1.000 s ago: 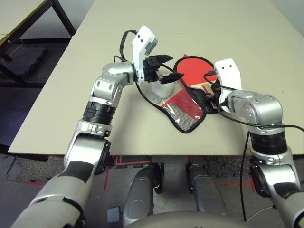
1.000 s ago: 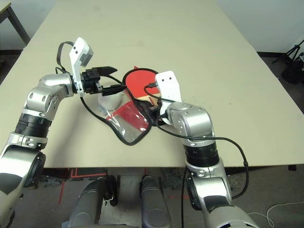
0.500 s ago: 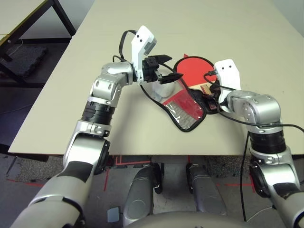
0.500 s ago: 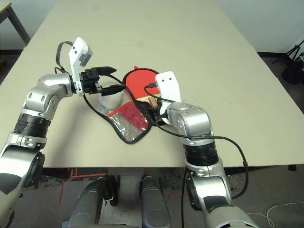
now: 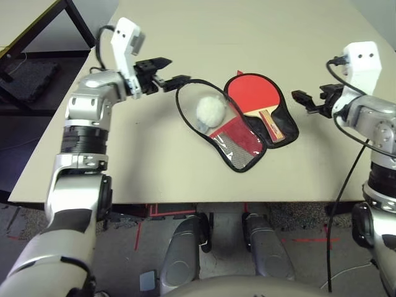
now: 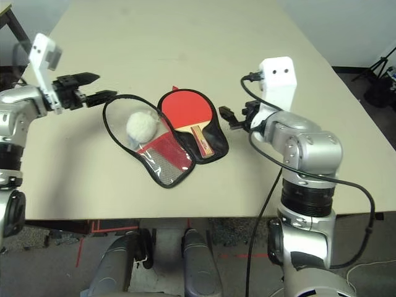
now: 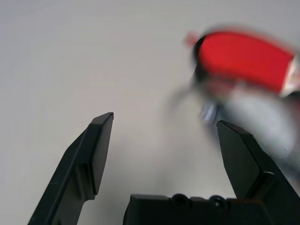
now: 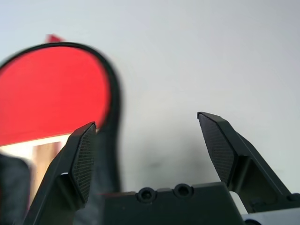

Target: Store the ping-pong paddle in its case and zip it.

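The case (image 5: 240,147) lies open and flat on the table, its black zipper edge spread in a loop. The ping-pong paddle (image 5: 252,94) rests face up in the case's right half, handle toward the table's front. My left gripper (image 5: 175,71) hovers open just left of the case's zipper edge, holding nothing. My right gripper (image 5: 302,100) is open to the right of the case, clear of it. The left wrist view has the open fingers (image 7: 101,140) with the paddle (image 7: 243,58) blurred beyond. From the right wrist, the paddle (image 8: 47,93) sits past the open fingers (image 8: 213,138).
A fluffy white ball (image 5: 210,110) sits in the case's left half, beside a red panel and mesh pocket (image 5: 230,137). The beige table (image 5: 185,25) stretches far behind the case. Its front edge runs just below the case. A second table (image 5: 25,18) stands far left.
Both arms have drawn back from the case, left arm leftward, right arm rightward. The right gripper has opened. The case flap still lies flat.
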Controlling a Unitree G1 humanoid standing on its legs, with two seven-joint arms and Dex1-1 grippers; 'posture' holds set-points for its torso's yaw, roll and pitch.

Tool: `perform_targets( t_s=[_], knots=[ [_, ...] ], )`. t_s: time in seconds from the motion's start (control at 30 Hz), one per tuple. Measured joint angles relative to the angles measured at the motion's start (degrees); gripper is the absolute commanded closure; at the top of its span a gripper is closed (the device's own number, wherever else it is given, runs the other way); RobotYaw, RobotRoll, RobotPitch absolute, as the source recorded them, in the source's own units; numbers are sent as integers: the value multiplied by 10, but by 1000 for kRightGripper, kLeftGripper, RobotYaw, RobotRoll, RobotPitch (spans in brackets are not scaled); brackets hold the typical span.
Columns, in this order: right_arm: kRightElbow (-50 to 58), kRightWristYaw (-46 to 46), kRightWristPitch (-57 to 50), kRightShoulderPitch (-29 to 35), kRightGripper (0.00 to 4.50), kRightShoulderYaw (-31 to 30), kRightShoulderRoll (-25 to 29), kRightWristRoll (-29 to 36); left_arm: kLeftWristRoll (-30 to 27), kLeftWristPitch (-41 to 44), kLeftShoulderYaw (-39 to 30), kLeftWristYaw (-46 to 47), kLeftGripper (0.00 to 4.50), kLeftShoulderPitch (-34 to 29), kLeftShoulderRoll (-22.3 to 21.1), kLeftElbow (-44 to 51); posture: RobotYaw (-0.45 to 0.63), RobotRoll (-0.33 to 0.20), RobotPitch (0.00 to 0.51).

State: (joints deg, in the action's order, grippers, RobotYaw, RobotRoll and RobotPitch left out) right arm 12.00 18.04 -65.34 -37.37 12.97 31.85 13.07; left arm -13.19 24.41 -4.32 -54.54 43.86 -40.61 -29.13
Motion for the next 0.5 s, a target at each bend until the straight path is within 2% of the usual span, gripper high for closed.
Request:
perform_targets(
  t_s=[0.1,0.27,0.4,0.5],
  knots=[
    [-2,-6,4,0,30,1,0,-1,1,9,11,-8,0,-40,1,4,-38,0,199],
    [-11,-13,13,0,30,0,0,-2,2,21,32,-15,0,-53,16,50,-47,0,201],
    [-14,-21,13,0,30,0,3,-4,-4,63,66,-27,0,-56,50,113,-62,0,207],
    [-13,-31,13,3,30,4,5,-6,-17,120,111,-57,0,-55,60,185,-65,0,210]
  ],
)
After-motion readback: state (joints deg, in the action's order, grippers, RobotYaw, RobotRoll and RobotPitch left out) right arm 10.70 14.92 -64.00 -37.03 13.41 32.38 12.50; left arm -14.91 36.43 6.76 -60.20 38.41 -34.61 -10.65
